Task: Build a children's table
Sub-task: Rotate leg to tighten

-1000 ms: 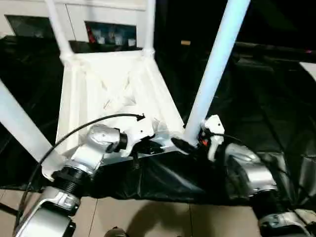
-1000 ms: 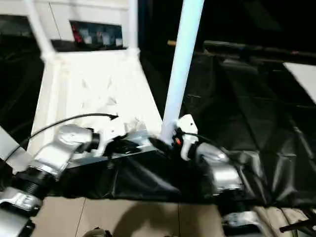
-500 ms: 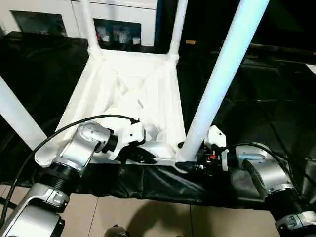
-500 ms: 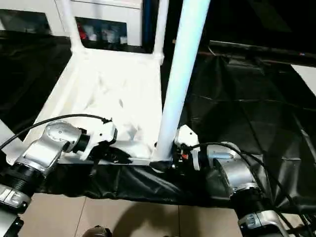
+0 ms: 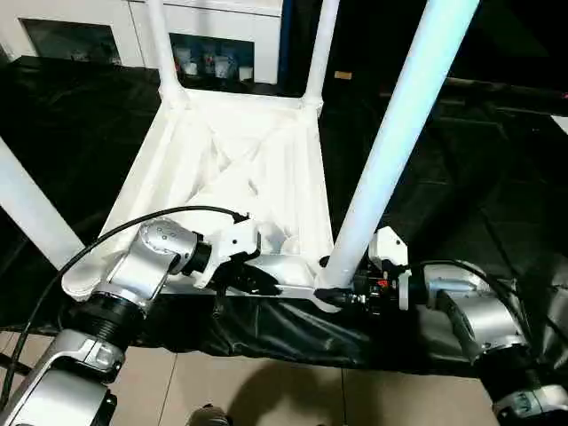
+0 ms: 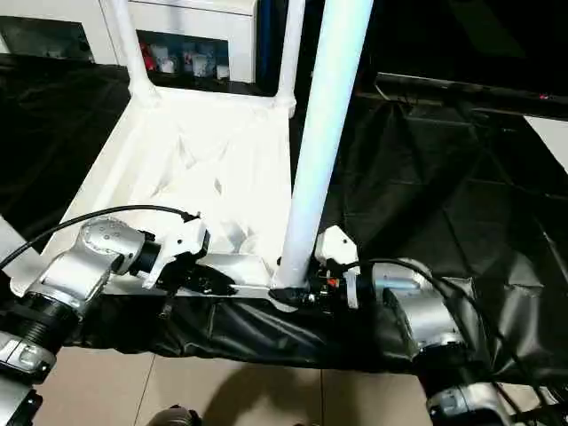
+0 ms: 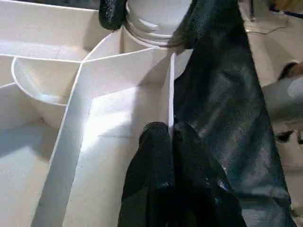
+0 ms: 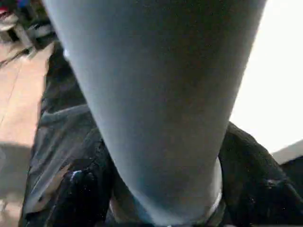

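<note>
Nearest the robot, the left pincer (image 5: 257, 282) was closed on the near edge wall of the upturned table top (image 5: 240, 177), its two black fingers (image 7: 161, 161) pressed together over the thin white rim. The right pincer (image 5: 342, 295) sat at the foot of the near right leg (image 5: 390, 151), one finger on each side of the tube where it entered the corner socket (image 5: 327, 286); in the right wrist view the leg (image 8: 156, 94) rose between the two dark fingers (image 8: 80, 198), which stood partly open around it. Whether they pressed on the tube could not be told.

The table top lay ribbed side up on a worktop draped in black sheeting (image 5: 461, 186), its near edge at the worktop's front, just ahead of both pincers. Diagonal ribs crossed its underside, and the left wrist view showed a rounded white pocket (image 7: 38, 94) among the ribs beside the left pincer, with nothing in it.

At the near left corner a second leg (image 5: 31, 213) slanted up out of the picture. Farther off, two more legs (image 5: 164, 53) (image 5: 321, 49) stood in the far corner sockets. Beyond the worktop stood white cabinets (image 5: 222, 35) with dark openings holding small items too small to tell.
</note>
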You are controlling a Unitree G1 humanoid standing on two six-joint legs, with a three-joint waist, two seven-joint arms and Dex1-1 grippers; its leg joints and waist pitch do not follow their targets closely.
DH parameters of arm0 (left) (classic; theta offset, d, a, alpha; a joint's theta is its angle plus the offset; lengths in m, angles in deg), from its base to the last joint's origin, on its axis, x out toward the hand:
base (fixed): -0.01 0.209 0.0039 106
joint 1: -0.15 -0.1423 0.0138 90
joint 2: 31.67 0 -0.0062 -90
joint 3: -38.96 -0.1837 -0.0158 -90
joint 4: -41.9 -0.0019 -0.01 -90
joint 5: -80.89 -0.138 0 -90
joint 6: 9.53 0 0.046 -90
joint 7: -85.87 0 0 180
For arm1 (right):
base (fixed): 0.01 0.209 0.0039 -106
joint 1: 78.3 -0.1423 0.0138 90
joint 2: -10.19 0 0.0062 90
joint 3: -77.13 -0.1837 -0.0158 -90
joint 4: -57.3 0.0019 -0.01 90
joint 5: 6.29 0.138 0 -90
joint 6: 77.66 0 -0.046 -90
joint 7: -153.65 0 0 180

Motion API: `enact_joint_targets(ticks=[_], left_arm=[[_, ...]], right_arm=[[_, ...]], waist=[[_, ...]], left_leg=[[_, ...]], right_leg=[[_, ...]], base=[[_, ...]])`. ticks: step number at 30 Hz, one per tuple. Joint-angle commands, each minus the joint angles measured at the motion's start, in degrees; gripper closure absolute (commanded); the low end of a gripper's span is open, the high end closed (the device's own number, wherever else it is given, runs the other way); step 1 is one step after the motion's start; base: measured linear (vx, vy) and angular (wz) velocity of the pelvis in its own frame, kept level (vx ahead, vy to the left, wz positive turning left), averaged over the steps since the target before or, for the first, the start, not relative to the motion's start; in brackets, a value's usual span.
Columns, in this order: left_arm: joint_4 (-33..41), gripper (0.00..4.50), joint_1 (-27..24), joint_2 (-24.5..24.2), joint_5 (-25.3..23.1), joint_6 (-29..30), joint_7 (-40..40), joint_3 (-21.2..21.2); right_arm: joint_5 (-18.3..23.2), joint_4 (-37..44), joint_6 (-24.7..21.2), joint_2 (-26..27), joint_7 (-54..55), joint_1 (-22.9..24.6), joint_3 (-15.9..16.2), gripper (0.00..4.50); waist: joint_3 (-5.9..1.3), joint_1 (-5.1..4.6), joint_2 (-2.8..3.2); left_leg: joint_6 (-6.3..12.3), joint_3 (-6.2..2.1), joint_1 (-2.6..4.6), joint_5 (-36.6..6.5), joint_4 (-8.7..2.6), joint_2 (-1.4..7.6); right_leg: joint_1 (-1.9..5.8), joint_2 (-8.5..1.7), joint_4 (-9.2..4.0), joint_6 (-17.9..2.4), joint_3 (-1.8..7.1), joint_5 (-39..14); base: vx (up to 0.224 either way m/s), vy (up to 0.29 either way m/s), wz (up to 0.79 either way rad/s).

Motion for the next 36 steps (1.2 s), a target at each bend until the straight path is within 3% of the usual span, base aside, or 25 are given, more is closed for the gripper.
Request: enact_joint_targets(ticks=[1,3,5,6,8,12,13,17,23,25,26,28,29,33,36], left_arm=[[-1.0,4.50,0.2,4.9,-0.5,1.8,-6.9,-1.1],[-1.8,4.50,0.6,7.1,-1.2,2.4,-12.1,-0.1],[-2.3,4.50,1.3,9.7,-2.2,3.9,-18.3,0.8],[-2.3,4.50,1.6,11.6,-2.7,5.0,-21.9,1.4],[-1.9,4.50,1.7,13.5,-3.0,5.9,-24.8,1.8],[-0.2,4.50,0.9,15.0,-3.5,6.1,-25.6,1.2],[0.6,4.50,0.4,15.1,-3.7,5.6,-24.9,0.5],[1.4,4.50,-0.3,14.2,-3.3,4.7,-22.1,-0.2],[3.9,4.50,-2.4,9.0,-1.6,2.2,-11.9,-1.6],[3.5,4.50,-2.4,7.5,-1.2,1.5,-9.3,-1.7],[3.4,4.50,-2.4,7.3,-1.1,1.3,-8.9,-1.7],[2.3,4.50,-1.9,6.6,-0.9,0.3,-7.2,-1.5],[1.7,4.50,-1.6,6.2,-0.8,-0.4,-6.1,-1.4],[0.1,4.50,-0.2,5.0,-0.6,-1.1,-3.0,-1.4],[-1.1,4.50,0.7,4.1,-0.7,-2.2,-1.1,-1.6]], right_arm=[[-1.1,-3.6,-3.0,4.1,7.7,-0.8,1.0,1.86],[-1.2,-5.5,-4.8,7.0,14.3,-1.9,-1.0,1.87],[-1.1,-7.3,-5.8,10.8,21.2,-2.7,-2.9,1.87],[-1.6,-8.2,-5.4,13.2,25.0,-3.2,-3.3,1.87],[-2.0,-8.8,-4.7,15.6,28.1,-3.6,-3.3,1.87],[-3.5,-9.8,-2.6,18.4,31.5,-4.3,-2.6,1.87],[-4.1,-10.0,-1.0,19.0,31.7,-4.5,-2.1,1.32],[-2.8,-8.8,-1.8,18.8,29.9,-4.3,-2.8,1.01],[-4.3,-5.4,0.9,12.2,21.6,-2.2,-0.2,0.70],[-3.0,-3.5,1.0,9.5,15.1,-1.3,0.3,0.70],[-2.9,-3.2,1.0,8.9,14.0,-1.2,0.5,0.70],[-2.4,-1.8,1.1,6.4,8.6,-0.5,1.5,0.70],[-2.2,-1.2,1.1,5.0,5.7,-0.2,2.1,0.70],[-1.1,0.2,0.3,0.3,-3.7,0.2,4.2,0.70],[-0.9,0.6,-0.3,-1.5,-7.7,0.1,5.0,0.94]], waist=[[-2.04,-0.47,0.44],[-2.09,-0.65,0.43],[-2.08,-1.02,0.40],[-2.03,-1.41,0.70],[-1.99,-1.76,0.58],[-2.13,-1.87,0.65],[-2.30,-1.97,0.59],[-2.36,-2.13,0.77],[-2.83,-2.17,0.83],[-3.22,-1.96,0.79],[-3.55,-1.88,0.66],[-3.59,-1.75,0.67],[-3.60,-1.65,0.70],[-3.23,-1.13,0.57],[-3.06,-0.62,0.53]], left_leg=[[0.72,-0.77,0.60,-18.6,-4.34,2.48],[-0.58,-1.17,0.93,-20.1,-4.52,2.51],[-0.91,-1.40,0.54,-19.9,-4.77,2.51],[-1.31,-1.34,0.58,-20.4,-4.82,2.47],[-1.33,-1.30,0.77,-21.1,-4.74,2.41],[-0.07,-1.32,0.49,-20.5,-4.73,2.30],[0.03,-1.36,0.17,-19.5,-4.76,2.34],[0.41,-1.10,0.04,-18.2,-4.75,2.32],[1.72,-0.77,-0.26,-15.0,-4.36,2.35],[2.83,-0.56,-0.25,-11.6,-3.87,2.19],[3.93,-0.42,-0.31,-8.5,-3.45,2.10],[5.70,-0.22,-0.31,-5.2,-3.10,1.98],[6.15,-0.20,-0.22,-4.9,-2.99,1.97],[7.14,-0.05,-0.20,-6.5,-2.99,2.13],[5.62,-0.15,-0.12,-9.6,-3.22,2.40]], right_leg=[[1.70,-4.69,-5.35,-9.9,2.95,-23.3],[1.47,-5.02,-5.95,-7.9,2.97,-28.9],[1.64,-4.91,-5.90,-7.2,2.80,-28.7],[1.32,-4.85,-5.95,-7.2,2.84,-28.7],[1.12,-4.91,-6.29,-6.7,2.87,-29.7],[1.08,-5.06,-6.61,-5.5,2.99,-30.4],[1.36,-5.04,-6.34,-5.8,3.00,-28.7],[1.41,-4.60,-5.84,-7.0,3.02,-23.7],[1.93,-4.42,-5.03,-9.1,3.04,-16.4],[2.25,-4.28,-4.37,-10.5,3.01,-11.0],[2.56,-4.01,-3.64,-11.6,2.95,-5.4],[2.63,-3.78,-3.02,-13.4,2.82,1.2],[2.61,-3.79,-2.92,-13.8,2.77,2.1],[2.73,-3.84,-3.26,-14.4,2.59,-1.4],[2.58,-4.17,-3.72,-13.4,2.63,-7.7]], base=[[0.000,0.000,0.00],[-0.025,0.000,-0.01],[0.000,0.000,0.00],[0.000,0.000,0.00],[0.000,0.000,0.00],[0.000,0.000,0.00],[0.000,0.000,0.00],[0.000,0.000,0.00],[0.000,0.000,0.00],[0.029,-0.006,0.01],[0.059,-0.009,0.02],[0.039,-0.003,0.01],[0.000,0.000,0.00],[0.000,0.000,0.00],[0.000,0.000,0.00]])
